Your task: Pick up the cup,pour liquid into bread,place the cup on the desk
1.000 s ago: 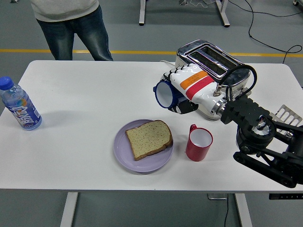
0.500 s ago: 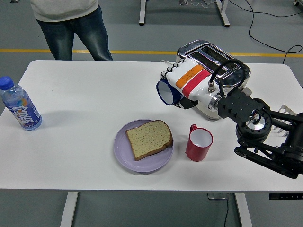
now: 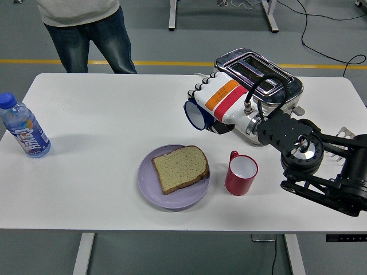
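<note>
**Blue cup tipped in my right hand, above the worktop**

Counting from the near edge: one round lilac plate [image 3: 150, 189] carrying one slice of brown bread [image 3: 180, 168], rough-crumbed with a darker crust; one glossy red mug [image 3: 240, 173], white inside, standing upright just right of the plate. Two cups in all, then, and the second is mine: the blue cup [image 3: 195, 114], white-lined, lies on its side in my right hand [image 3: 221, 103], mouth facing left, raised off the white worktop [image 3: 103, 114] beyond the bread. My fingers [image 3: 202, 90] are clamped around its body, their white shell crossed by an orange and a red stripe.

Against the frame a second back, my hand and cup sit a little further left and higher; plate, bread and mug have not shifted.

Behind my hand stands one chrome two-slot toaster [image 3: 259, 71]. At the far left edge, one clear plastic bottle [image 3: 23, 129] with a blue cap. Beyond the worktop, one person [image 3: 86, 26] in jeans stands.
</note>
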### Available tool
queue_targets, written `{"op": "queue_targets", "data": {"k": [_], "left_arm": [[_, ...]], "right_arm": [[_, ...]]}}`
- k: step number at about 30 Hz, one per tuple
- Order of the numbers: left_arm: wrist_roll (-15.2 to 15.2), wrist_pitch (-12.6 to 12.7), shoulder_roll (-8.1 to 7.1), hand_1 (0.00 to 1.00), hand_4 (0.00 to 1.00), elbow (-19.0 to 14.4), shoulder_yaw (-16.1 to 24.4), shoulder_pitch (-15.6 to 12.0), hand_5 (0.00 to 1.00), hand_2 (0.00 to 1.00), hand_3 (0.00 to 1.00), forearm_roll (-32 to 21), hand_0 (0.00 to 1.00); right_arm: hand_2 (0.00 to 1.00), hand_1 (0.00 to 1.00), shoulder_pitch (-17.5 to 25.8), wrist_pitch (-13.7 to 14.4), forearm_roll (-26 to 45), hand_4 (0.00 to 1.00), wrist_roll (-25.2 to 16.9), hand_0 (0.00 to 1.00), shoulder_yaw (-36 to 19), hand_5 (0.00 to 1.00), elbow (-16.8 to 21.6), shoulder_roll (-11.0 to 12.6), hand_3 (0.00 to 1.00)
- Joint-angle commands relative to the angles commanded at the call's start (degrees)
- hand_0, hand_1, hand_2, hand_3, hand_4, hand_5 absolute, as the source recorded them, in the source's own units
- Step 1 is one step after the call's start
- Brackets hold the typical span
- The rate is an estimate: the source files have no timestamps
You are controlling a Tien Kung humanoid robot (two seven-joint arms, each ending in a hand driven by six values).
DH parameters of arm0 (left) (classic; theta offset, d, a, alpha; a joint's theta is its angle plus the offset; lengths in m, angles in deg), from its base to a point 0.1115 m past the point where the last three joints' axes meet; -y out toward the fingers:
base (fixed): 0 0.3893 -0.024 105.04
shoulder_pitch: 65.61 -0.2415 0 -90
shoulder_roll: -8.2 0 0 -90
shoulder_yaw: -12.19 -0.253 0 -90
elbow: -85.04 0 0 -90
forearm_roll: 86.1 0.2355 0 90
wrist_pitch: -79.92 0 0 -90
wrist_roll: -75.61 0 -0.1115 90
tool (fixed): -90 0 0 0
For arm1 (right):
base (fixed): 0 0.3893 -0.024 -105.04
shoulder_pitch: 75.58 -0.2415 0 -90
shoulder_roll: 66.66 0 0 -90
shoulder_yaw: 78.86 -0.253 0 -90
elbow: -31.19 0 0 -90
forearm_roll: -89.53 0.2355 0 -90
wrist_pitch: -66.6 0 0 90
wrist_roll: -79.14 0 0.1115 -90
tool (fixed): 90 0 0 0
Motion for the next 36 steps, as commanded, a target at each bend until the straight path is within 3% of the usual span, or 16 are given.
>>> {"op": "queue_targets", "data": {"k": [11, 23, 31, 36], "left_arm": [[-0.1, 0.0, 0.14, 0.756, 0.396, 0.1, 0.4, 0.0, 0.998, 0.774, 0.611, 0.4, 0.69], [0.1, -0.1, 0.22, 0.756, 0.396, 0.2, 0.1, 0.0, 0.998, 0.773, 0.611, -0.1, 0.69], [0.0, -0.1, 0.33, 0.756, 0.396, 0.2, 0.4, -0.1, 0.998, 0.773, 0.611, 0.4, 0.69], [-0.2, -0.1, 0.37, 0.756, 0.396, 0.2, 0.5, -0.1, 0.998, 0.773, 0.611, 0.8, 0.69]], "right_arm": [[0.452, 0.282, 5.8, 1.2, 12.4, 0.73, -3.4, 0.327, -6.0, 0.002, 0.5, 0.8, 0.491], [0.456, 0.292, 16.8, 0.3, 40.7, 0.715, -6.2, 0.334, -19.2, 0.002, 4.3, 3.5, 0.492], [0.457, 0.293, 23.9, 3.0, 58.1, 0.711, -8.2, 0.343, -28.4, 0.002, 7.2, 3.6, 0.492], [0.457, 0.291, 28.3, 5.5, 62.4, 0.71, -9.1, 0.34, -33.4, 0.002, 9.0, 5.0, 0.492]]}}
